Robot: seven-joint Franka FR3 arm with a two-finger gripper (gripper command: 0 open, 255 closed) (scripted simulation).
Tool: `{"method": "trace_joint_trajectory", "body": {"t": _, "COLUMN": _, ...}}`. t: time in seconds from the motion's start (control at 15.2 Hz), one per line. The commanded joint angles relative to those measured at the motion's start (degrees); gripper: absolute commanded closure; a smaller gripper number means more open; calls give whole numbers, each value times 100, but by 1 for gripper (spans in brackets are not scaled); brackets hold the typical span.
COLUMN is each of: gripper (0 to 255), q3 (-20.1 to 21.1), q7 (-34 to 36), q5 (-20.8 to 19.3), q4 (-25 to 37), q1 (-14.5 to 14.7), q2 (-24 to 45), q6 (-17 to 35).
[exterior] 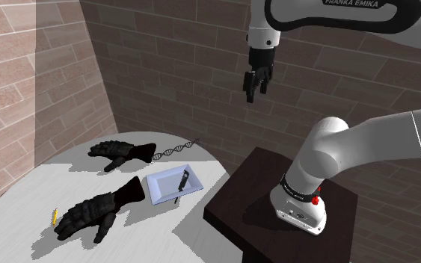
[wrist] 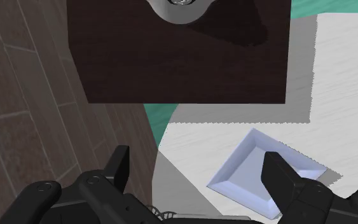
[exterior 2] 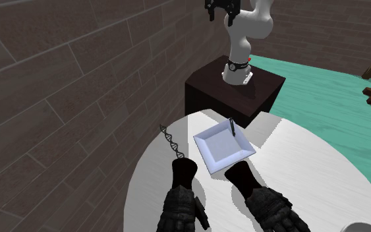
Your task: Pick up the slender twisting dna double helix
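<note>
Shoulder view, slender twisted helix (exterior: 177, 148), square tray (exterior: 161, 186)

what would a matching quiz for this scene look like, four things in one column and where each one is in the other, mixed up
Things:
1. DNA helix
2. pen
3. small yellow stick
4. gripper

Places:
A. high in the air, fingers apart
B. on the square plate
C. on the table, beside the fingers of the near glove in the shoulder view
D. on the table by the brick wall, next to the cuff of the far glove

Pairs: 1-D, 2-B, 3-C, 4-A
</note>
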Motion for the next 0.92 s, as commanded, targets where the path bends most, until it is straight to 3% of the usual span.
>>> {"method": "trace_joint_trajectory", "body": {"t": 0.0, "gripper": 0, "q3": 0, "q7": 0, "q5": 0, "q4": 0, "q1": 0, "q2": 0, "q6": 0}}
{"method": "trace_joint_trajectory", "body": {"t": 0.86, "gripper": 0, "q3": -194, "q7": -1360, "q5": -707, "q4": -357, "q1": 327, "q2": 2272, "q6": 2684}}
